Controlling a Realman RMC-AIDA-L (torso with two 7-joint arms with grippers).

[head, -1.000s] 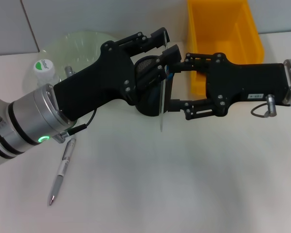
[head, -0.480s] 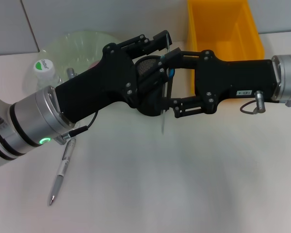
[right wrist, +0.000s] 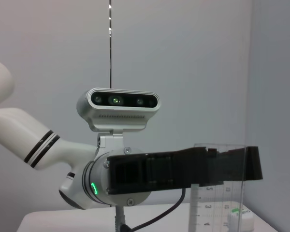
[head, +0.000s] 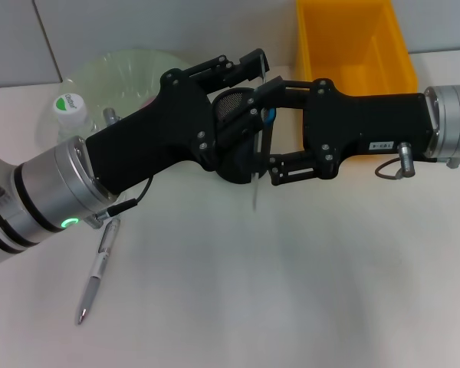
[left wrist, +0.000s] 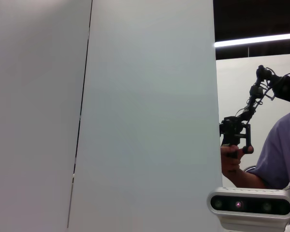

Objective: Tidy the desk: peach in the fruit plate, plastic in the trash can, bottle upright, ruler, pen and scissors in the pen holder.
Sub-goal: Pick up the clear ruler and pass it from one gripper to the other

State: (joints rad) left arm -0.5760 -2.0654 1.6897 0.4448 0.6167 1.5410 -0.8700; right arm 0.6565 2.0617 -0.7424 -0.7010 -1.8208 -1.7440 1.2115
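Note:
My left gripper (head: 254,107) reaches in from the lower left and is shut on the clear ruler (head: 256,192), which hangs upright just in front of the black mesh pen holder (head: 231,100). In the right wrist view the ruler (right wrist: 217,193) shows with a black left finger (right wrist: 183,169) across it. My right gripper (head: 267,129) comes from the right and is open, one finger above and one below the ruler's middle. A small blue bit (head: 270,115) shows between the grippers. The silver pen (head: 98,268) lies on the table at the lower left. The bottle (head: 67,107) sits by the green plate (head: 130,65). Peach, plastic and scissors are hidden or out of view.
A yellow bin (head: 353,46) stands at the back right, just behind the right arm. The left arm crosses over the plate's near side. The left wrist view holds only a wall, the right arm's wrist camera and a person (left wrist: 275,159) farther off.
The right gripper has slid left, so its open fingers now straddle the ruler. The left gripper and ruler have barely moved.

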